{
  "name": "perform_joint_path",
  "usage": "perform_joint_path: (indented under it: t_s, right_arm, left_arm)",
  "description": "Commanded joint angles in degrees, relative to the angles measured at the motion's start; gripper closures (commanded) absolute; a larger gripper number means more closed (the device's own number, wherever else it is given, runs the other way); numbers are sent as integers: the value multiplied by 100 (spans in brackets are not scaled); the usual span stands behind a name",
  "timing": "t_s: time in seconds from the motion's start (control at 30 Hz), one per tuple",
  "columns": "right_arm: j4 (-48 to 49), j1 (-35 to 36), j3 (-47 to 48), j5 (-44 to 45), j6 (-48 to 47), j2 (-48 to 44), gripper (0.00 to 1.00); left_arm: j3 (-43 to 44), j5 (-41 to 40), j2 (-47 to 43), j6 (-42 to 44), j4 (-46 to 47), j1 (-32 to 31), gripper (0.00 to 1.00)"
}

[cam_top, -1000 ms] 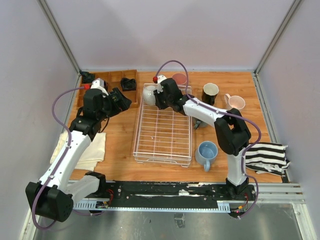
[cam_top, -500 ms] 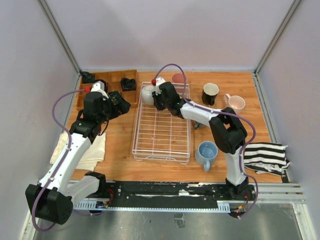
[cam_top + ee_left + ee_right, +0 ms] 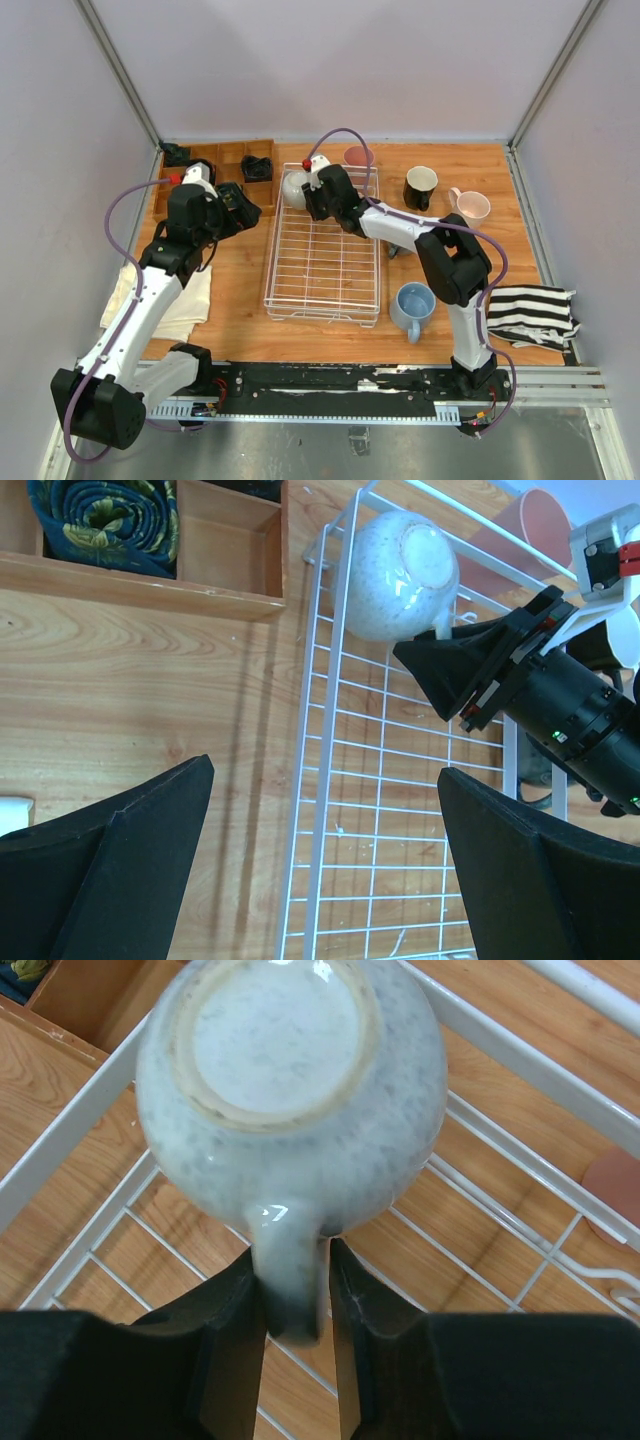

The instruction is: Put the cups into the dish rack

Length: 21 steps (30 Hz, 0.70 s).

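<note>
1. Since a second ago, the right pincer [image 3: 306, 193] and its grey-green mug [image 3: 293, 187] have crept slightly left, toward the far-left corner of the dish rack [image 3: 322, 270]. The rack's near edge also sits a touch further left.
2. Right wrist view: the right pincer [image 3: 295, 1300] is opening slightly around the mug's handle, with one of its fingers [image 3: 232, 1340] on each side. The grey-green mug [image 3: 290, 1090] is tipped so that its unglazed base faces the camera.
3. The mug hangs over the rack's corner rim [image 3: 60, 1170]. Whether it touches the wires cannot be told.
4. The left pincer [image 3: 245, 200] is spread wide and holds nothing. In the left wrist view, its fingers [image 3: 110, 880] straddle the rack's left rim [image 3: 330, 730] from above, over the counter [image 3: 240, 290].
5. The pink tumbler [image 3: 357, 156] stands at the rack's far end, partly hidden by the right arm.
6. The black mug [image 3: 420, 186] and pale pink mug [image 3: 470, 205] stand upright on the counter to the right of the rack, near each other.
7. The light blue mug [image 3: 413, 305] stands upright just beside the rack's near-right corner.
8. A wooden tray [image 3: 225, 160] sits at far left, with a rolled dark cloth [image 3: 100, 515] in one compartment.
9. A striped cloth [image 3: 530, 315] lies at near right and a cream cloth [image 3: 190, 295] at near left.
</note>
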Motion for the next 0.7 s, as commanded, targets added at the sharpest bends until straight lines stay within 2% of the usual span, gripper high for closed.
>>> perform_joint_path:
  t_s: [0.0, 0.1, 0.2, 0.33, 0.5, 0.67]
  right_arm:
    - [291, 143, -19, 11, -76, 97, 68]
    - [284, 140, -53, 21, -58, 71, 62]
    - [308, 147, -140, 56, -35, -20, 62]
    - [392, 149, -341, 110, -21, -166, 71]
    - [314, 152, -321, 318, -149, -142, 52]
    - [304, 152, -322, 370, -227, -223, 47]
  left_arm:
    - [-80, -25, -133, 108, 2, 27, 0]
    - [-125, -8, -166, 103, 4, 29, 0]
    - [-131, -16, -196, 82, 13, 28, 0]
    - [-121, -74, -246, 108, 2, 27, 0]
    - [-164, -70, -352, 117, -25, 30, 0]
    - [-192, -45, -391, 104, -53, 28, 0]
